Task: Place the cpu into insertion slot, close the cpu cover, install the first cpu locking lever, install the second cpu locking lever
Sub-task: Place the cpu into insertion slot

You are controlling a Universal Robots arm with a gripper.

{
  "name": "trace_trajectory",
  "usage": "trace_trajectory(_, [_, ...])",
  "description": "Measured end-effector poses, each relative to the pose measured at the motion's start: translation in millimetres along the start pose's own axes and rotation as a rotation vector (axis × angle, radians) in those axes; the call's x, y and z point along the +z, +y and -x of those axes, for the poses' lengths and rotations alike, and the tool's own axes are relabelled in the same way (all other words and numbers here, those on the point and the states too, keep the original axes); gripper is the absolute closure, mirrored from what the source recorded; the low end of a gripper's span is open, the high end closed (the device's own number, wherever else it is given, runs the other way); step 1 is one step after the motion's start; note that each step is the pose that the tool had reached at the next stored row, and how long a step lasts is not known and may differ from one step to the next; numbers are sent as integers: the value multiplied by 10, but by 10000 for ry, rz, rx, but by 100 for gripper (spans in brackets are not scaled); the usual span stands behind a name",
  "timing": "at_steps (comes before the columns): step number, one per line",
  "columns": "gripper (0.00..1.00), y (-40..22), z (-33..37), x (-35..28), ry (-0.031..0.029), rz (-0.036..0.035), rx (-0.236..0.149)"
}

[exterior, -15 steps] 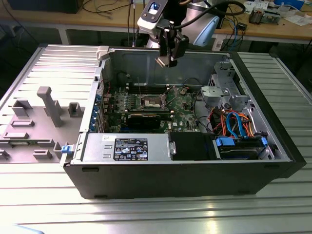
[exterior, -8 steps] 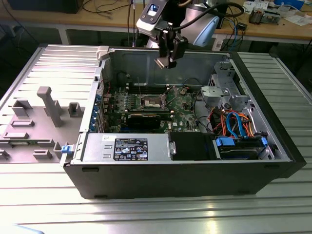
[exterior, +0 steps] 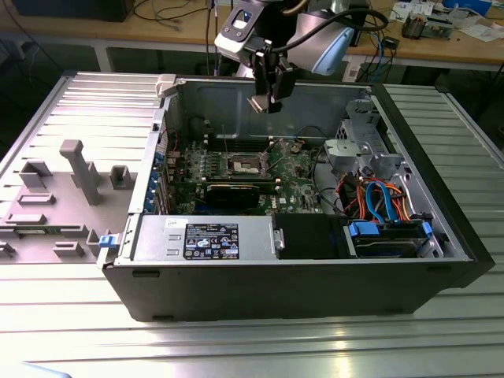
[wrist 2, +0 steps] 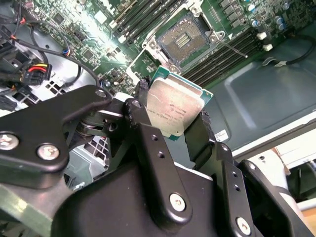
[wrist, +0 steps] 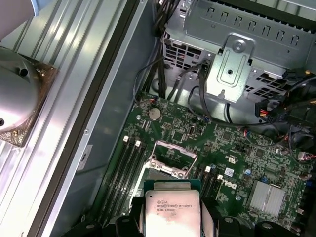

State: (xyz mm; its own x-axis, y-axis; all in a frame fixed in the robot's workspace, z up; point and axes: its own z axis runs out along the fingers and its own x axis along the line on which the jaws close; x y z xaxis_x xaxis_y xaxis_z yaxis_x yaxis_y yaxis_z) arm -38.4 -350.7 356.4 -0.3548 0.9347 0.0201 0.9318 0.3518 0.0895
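Quick status from my end: the gripper (wrist 2: 174, 104) is closed partway on the cpu (wrist 2: 175, 116), one finger on each of two opposite edges and the metal top facing the wrist cams. I reckon the edge pinch is there to keep the contact side bare and give it room to let go inside the socket frame. In the exterior view the cpu (exterior: 260, 104) hangs well above the board (exterior: 303, 167), up near the case (exterior: 276, 283) rim, nowhere near seated. From the gripper (exterior: 272, 88) the slot (exterior: 246, 164) sits between 6 and 7 o'clock, well apart, with nothing in it that I can see. The cover (wrist: 168, 169) looks flipped up off the slot (wrist 2: 185, 37), presumably so the pins stay reachable.
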Motion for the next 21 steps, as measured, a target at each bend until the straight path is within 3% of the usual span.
trace_trajectory(8, [45,0,0,3,0,2,16])
trace_trajectory(15, [45,-2,0,26,-38,9,453])
trace_trajectory(21, [45,-3,0,28,-43,10,503])
